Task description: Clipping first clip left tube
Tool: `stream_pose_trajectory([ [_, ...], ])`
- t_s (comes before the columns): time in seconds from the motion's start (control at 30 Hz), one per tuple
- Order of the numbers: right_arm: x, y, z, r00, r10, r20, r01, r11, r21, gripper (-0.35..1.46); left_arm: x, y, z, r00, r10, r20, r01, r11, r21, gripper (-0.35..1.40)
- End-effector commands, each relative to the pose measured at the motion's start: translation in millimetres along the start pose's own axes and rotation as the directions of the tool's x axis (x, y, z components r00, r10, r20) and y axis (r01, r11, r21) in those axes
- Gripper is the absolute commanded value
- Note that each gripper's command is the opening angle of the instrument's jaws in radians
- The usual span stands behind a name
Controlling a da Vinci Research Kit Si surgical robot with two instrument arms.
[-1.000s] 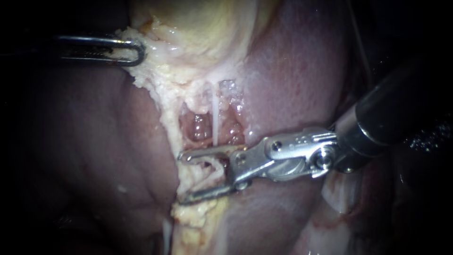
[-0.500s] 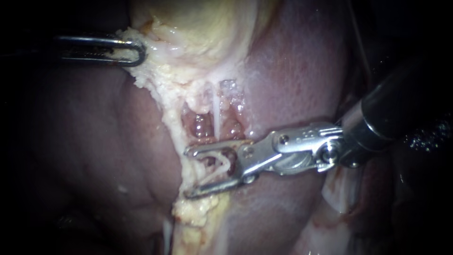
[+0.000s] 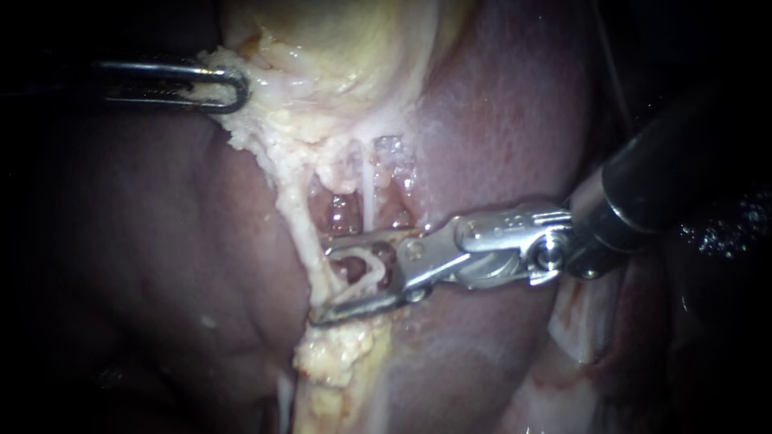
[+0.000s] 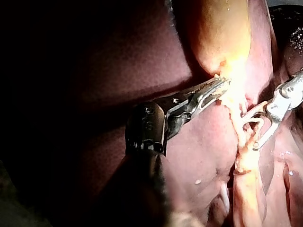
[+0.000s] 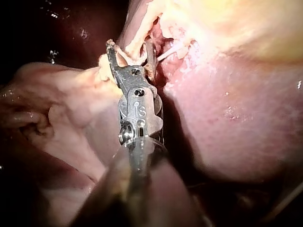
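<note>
two instruments (image 3: 232, 87) (image 3: 323, 278), two tubes (image 3: 299, 229) (image 3: 367, 197) (one clip (image 3: 368, 270))

liver (image 3: 498, 128): dark red and wet, it carries everything.
gallbladder (image 3: 346, 40): pale yellow, lying on the liver.
fat (image 3: 273, 137): crumbly yellow-white strip running from the gallbladder down over the liver.
pocket (image 3: 342, 217): raw red hollow beside the fat.
left tube (image 3: 304, 237), right tube (image 3: 367, 197): pale strands crossing the pocket.

Gallbladder (image 3: 346, 40): pale yellow, upper centre of frame. Liver (image 3: 161, 265): dark red, occupies left and right.
</note>
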Motion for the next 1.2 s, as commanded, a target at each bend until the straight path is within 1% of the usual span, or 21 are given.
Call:
stream_pose_trajectory([
  [0.03, 0.2, -0.2, 0.2, 1.0, 0.01, -0.012, -0.01, 1.0, 0.013, 0.47, 0.0, 0.0, 0.0, 1.0, 0.0, 0.0, 0.0, 1.0, 0.0, -0.35],
  [0.07, 0.3, -0.2, 0.5, 1.0, 0.014, -0.022, -0.014, 0.999, 0.031, 0.46, 0.0, 0.0, 0.1, 1.0, 0.0, 0.0, 0.0, 1.0, 0.001, -0.35],
  [0.1, 0.4, -0.2, 0.8, 1.0, 0.018, -0.022, -0.017, 0.998, 0.052, 0.46, 0.0, 0.0, 0.1, 1.0, 0.0, 0.0, 0.0, 1.0, 0.001, -0.35],
  [0.17, 0.6, 0.0, 1.6, 1.0, 0.018, -0.024, -0.016, 0.997, 0.075, 0.46, 0.0, 0.0, 0.2, 1.0, 0.0, -0.001, 0.0, 1.0, 0.004, -0.35],
  [0.3, 0.2, -0.2, 3.1, 0.998, 0.046, -0.048, -0.041, 0.995, 0.094, 0.46, 0.0, 0.0, 0.3, 1.0, 0.0, -0.001, 0.0, 1.0, 0.005, -0.35],
  [0.4, -0.1, -0.5, 4.1, 0.997, 0.055, -0.047, -0.049, 0.993, 0.111, 0.46, 0.0, 0.0, 0.4, 1.0, 0.0, -0.002, 0.0, 1.0, 0.005, -0.35],
  [0.5, -0.2, -0.6, 5.0, 0.996, 0.069, -0.055, -0.063, 0.991, 0.115, 0.46, 0.0, 0.0, 0.5, 1.0, 0.0, -0.001, 0.0, 1.0, 0.003, -0.35],
  [0.57, -0.2, -0.7, 5.2, 0.995, 0.08, -0.061, -0.072, 0.99, 0.122, 0.47, 0.0, 0.0, 0.6, 1.0, 0.0, -0.001, 0.0, 1.0, 0.004, -0.35],
  [0.77, -0.1, -1.2, 4.8, 0.994, 0.09, -0.058, -0.082, 0.988, 0.131, 0.47, -0.1, 0.0, 0.5, 1.0, 0.0, -0.001, 0.0, 1.0, 0.003, -0.35],
  [0.9, 0.1, -2.4, 4.4, 0.994, 0.094, -0.056, -0.085, 0.986, 0.14, 0.48, -0.1, 0.0, 0.3, 1.0, 0.001, -0.001, -0.001, 1.0, 0.002, -0.35],
  [1.07, 0.8, -4.9, 4.3, 0.994, 0.101, -0.053, -0.091, 0.983, 0.162, 0.46, -0.1, -0.1, 0.3, 1.0, 0.001, -0.001, -0.001, 1.0, 0.002, -0.35],
  [1.13, 1.0, -5.6, 4.3, 0.993, 0.104, -0.052, -0.093, 0.98, 0.174, 0.44, -0.1, -0.1, 0.3, 1.0, 0.001, -0.001, -0.001, 1.0, 0.002, -0.35],
  [1.2, 1.2, -5.9, 4.4, 0.993, 0.106, -0.048, -0.095, 0.978, 0.186, 0.43, -0.1, -0.1, 0.3, 1.0, 0.001, -0.001, -0.001, 1.0, 0.002, -0.35],
])
